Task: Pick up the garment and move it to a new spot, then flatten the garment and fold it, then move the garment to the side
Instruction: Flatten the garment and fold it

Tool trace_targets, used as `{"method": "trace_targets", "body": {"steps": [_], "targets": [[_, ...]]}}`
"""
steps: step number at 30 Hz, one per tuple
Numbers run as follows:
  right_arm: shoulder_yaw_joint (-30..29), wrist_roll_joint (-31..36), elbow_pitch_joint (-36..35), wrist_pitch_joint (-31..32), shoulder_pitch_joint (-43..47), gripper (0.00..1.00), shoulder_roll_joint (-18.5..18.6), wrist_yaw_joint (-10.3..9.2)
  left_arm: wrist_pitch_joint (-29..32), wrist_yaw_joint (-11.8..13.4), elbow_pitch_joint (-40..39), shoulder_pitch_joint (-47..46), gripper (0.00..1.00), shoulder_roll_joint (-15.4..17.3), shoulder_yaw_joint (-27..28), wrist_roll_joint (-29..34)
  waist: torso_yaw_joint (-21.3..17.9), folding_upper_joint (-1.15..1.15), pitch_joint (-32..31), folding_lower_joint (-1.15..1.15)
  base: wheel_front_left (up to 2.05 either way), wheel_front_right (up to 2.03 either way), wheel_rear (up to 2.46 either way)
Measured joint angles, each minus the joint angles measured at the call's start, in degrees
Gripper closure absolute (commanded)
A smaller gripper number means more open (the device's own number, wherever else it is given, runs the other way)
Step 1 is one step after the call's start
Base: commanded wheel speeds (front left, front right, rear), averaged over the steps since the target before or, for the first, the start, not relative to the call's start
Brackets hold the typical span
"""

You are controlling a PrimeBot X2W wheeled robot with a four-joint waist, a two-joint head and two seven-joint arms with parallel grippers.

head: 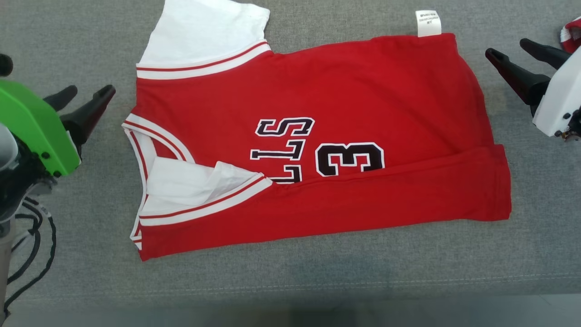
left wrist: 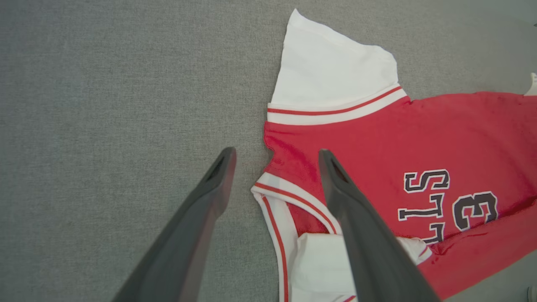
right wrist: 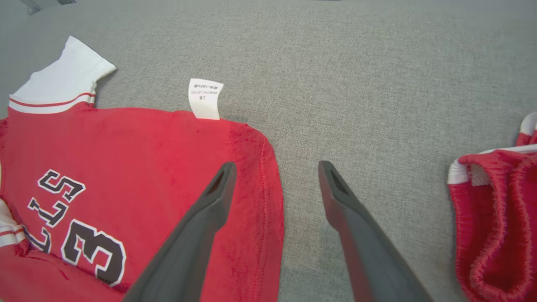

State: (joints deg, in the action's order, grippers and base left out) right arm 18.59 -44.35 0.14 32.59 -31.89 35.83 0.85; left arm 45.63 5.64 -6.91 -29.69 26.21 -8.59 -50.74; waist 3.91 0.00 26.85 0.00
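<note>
The garment [head: 345, 95] is a red jersey with white sleeves and black lettering, lying flat on the grey surface with its near long edge folded up over the body. One white sleeve [head: 206, 34] sticks out at the far left; the other is tucked in at the near left. My left gripper [head: 86, 96] stands open just left of the collar, holding nothing; the left wrist view has its jaws [left wrist: 277, 157] straddling the jersey's [left wrist: 419, 138] collar edge from above. My right gripper [head: 515, 47] is open beside the hem, empty, over the bare grey surface.
A white care label [head: 428, 22] pokes out from the jersey's far edge. Another red and white cloth [right wrist: 495, 209] lies bunched to the right of my right gripper, its corner [head: 572, 34] at the far right. The grey surface's [head: 290, 281] front edge runs along the bottom.
</note>
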Motion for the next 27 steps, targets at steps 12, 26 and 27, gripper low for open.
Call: {"method": "trace_targets", "body": {"steps": [12,26,27], "targets": [[4.69,3.64,9.03,0.81,-8.47,0.0,-5.12,0.23,0.7,0.01,8.01,-12.47,0.0,-3.68,-4.56,4.15,0.34,0.0,6.82,0.0,0.0,0.0,0.0],[9.35,5.98,15.48,-0.38,-16.24,0.0,-10.7,2.99,-2.88,0.01,17.16,-20.22,0.0,-5.5,-4.85,7.26,-0.4,0.0,8.32,0.0,0.0,0.0,0.0],[9.62,6.15,15.97,-0.77,-16.42,0.0,-10.99,3.26,-3.26,0.01,17.98,-20.31,0.0,-5.67,-4.89,7.58,-0.62,0.0,8.27,0.0,0.0,0.0,0.0]]}}
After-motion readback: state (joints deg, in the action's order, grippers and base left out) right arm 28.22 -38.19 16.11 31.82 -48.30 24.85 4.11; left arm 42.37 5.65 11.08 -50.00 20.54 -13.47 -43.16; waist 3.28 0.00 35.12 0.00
